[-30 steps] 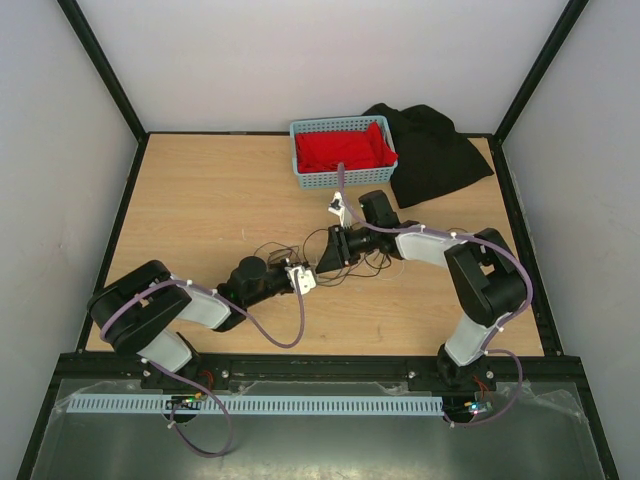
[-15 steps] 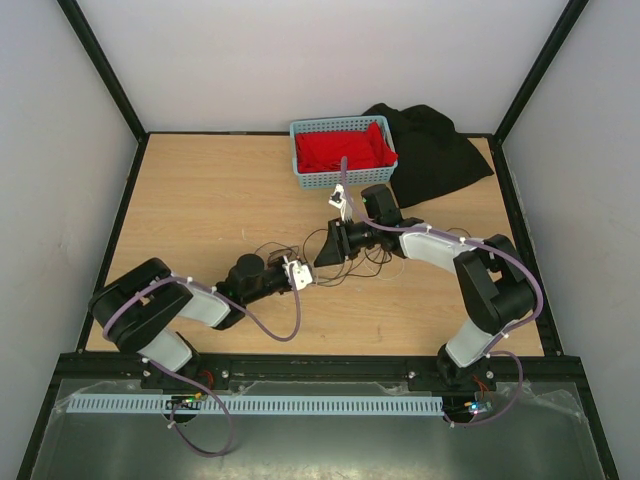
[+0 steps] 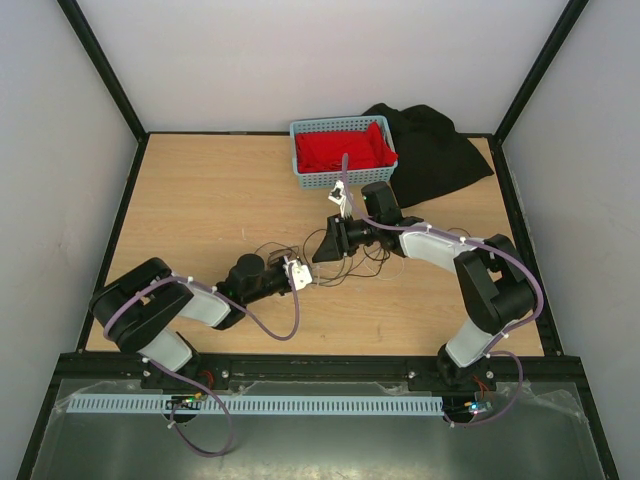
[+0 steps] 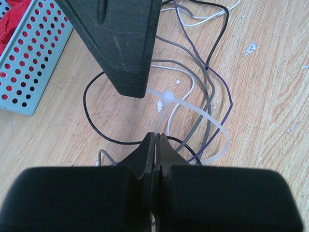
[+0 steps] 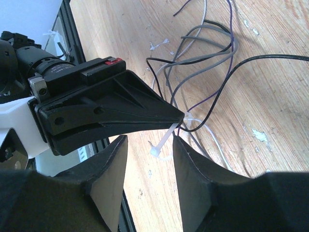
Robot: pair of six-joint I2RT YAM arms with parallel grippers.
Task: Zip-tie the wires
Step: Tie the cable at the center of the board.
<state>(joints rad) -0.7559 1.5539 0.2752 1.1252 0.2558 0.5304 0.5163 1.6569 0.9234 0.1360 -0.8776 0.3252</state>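
Pinching the strap of the single zip tie (image 4: 167,95), the left gripper (image 4: 155,137) is pressed shut, the white strip looped round some of the wires (image 4: 207,68) on the table (image 4: 270,72) between both arms. The right gripper (image 5: 148,141) is spread, the tie's head lying between its fingers (image 5: 113,164), the strip's axis running from one tool to the other; the right arm is judged nearer the head. Counted: one tie, roughly five strands.

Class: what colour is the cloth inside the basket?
Red cloth, in a light blue basket; clearest in the top external view.
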